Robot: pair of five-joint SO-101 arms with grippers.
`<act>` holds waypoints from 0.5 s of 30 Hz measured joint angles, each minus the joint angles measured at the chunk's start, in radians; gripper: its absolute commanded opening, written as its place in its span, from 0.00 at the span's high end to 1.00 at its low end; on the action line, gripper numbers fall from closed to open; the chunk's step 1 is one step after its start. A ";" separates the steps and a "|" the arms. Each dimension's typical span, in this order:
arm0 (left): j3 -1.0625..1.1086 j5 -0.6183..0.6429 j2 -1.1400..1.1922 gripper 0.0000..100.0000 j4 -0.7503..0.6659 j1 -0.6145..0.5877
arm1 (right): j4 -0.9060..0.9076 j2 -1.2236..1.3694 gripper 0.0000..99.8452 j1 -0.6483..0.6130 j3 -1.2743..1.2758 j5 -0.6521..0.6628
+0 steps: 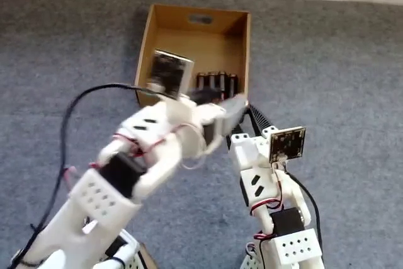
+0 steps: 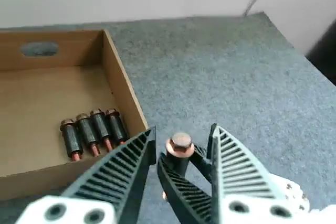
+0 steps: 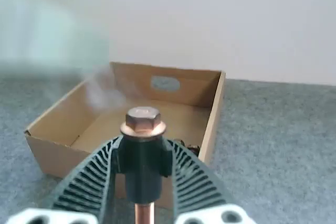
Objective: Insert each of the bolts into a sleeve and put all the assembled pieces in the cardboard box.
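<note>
Right gripper [image 3: 143, 146] pinches a bolted sleeve [image 3: 142, 171] before the cardboard box [image 3: 52, 129] at the table [image 1: 346, 61]'s far edge; left gripper [image 2: 183, 129] gapes.

Left gripper [image 2: 182, 129] holds its jaws wide beside the right gripper [image 3: 143, 144] (jaws clamped).

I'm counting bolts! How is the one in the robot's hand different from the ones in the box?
The held piece stands upright, head on top; the four boxed pieces lie on their sides. The held piece is clamped in the right hand outside the cardboard box; the boxed pieces rest on its floor. All are black sleeves with copper bolts.
</note>
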 measured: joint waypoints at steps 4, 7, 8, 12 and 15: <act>-0.017 0.002 -0.095 0.96 0.120 -0.140 | 0.000 -0.002 0.99 0.000 0.002 0.000; 0.005 0.002 -0.121 0.98 0.224 -0.272 | 0.000 -0.002 0.99 0.000 0.002 0.000; 0.026 0.003 -0.124 0.99 0.245 -0.313 | 0.000 -0.002 0.99 0.000 0.002 0.000; 0.195 0.003 -0.124 0.99 0.250 -0.443 | 0.000 -0.002 0.99 0.000 0.002 0.000; 0.345 0.003 -0.124 0.99 0.184 -0.522 | 0.037 -0.002 0.99 0.000 0.002 0.000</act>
